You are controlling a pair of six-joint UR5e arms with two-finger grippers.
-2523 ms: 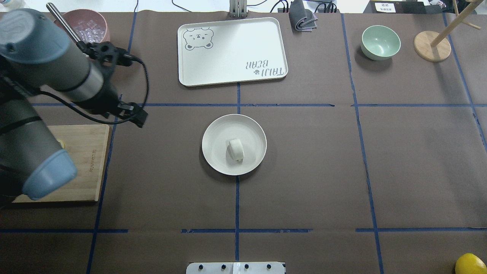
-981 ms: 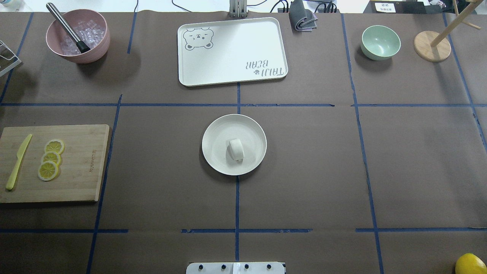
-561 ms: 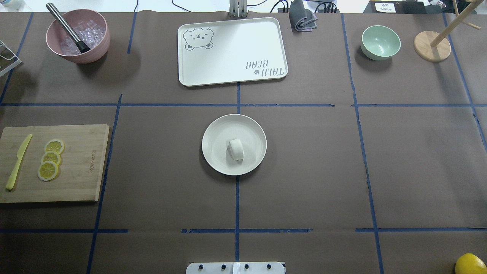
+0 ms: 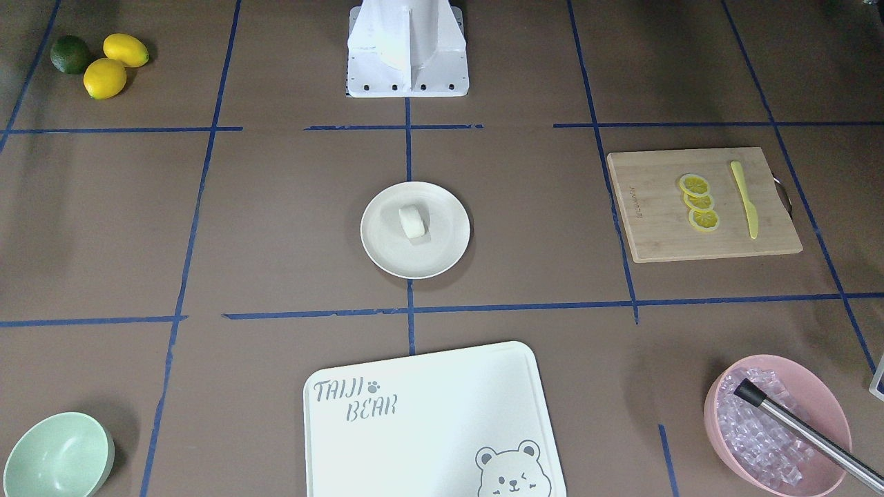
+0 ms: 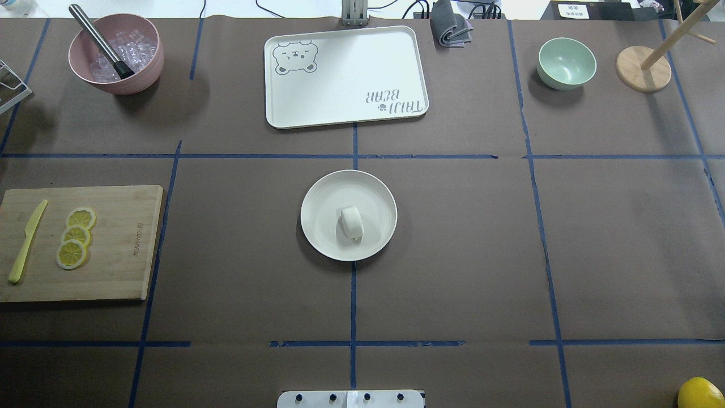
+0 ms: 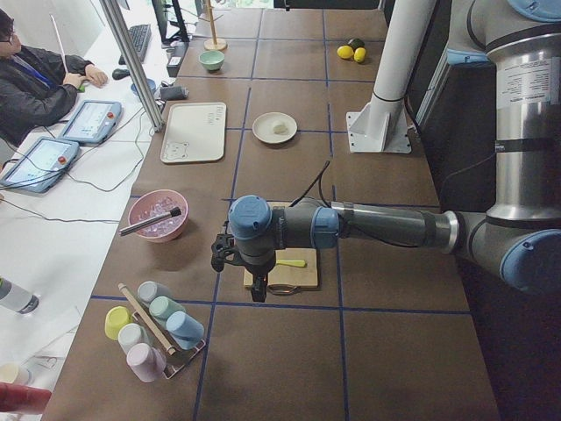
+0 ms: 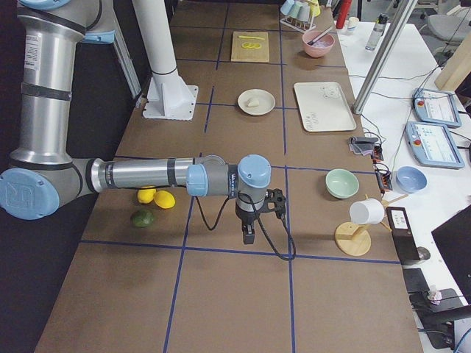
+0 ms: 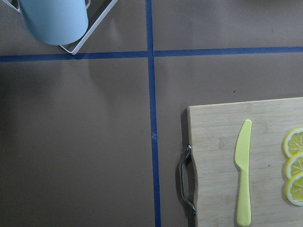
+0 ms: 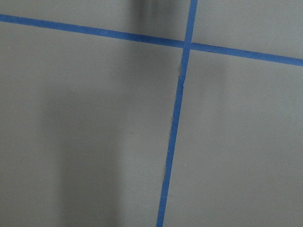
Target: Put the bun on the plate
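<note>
The bun [image 5: 352,222] is a small white lump lying on the round cream plate [image 5: 317,198] at the table's centre, also seen from the front as bun [image 4: 412,222] on plate [image 4: 442,255]. No gripper is near it. My left gripper [image 6: 257,286] hangs over the end of the table beyond the cutting board, and shows only in the exterior left view. My right gripper [image 7: 249,234] hangs over bare table at the other end, and shows only in the exterior right view. For both I cannot tell whether they are open or shut.
A wooden cutting board [image 5: 113,243] holds lemon slices and a yellow knife. At the back stand a pink bowl of ice [image 5: 116,54], a bear-printed board [image 5: 345,76] and a green bowl [image 5: 566,62]. A cup rack [image 6: 153,324] is at the left end and a seated person [image 6: 35,79] is beyond the back edge.
My left arm has pulled out of the overhead view to the left, uncovering the cutting board. The bun and the plate have not moved.
</note>
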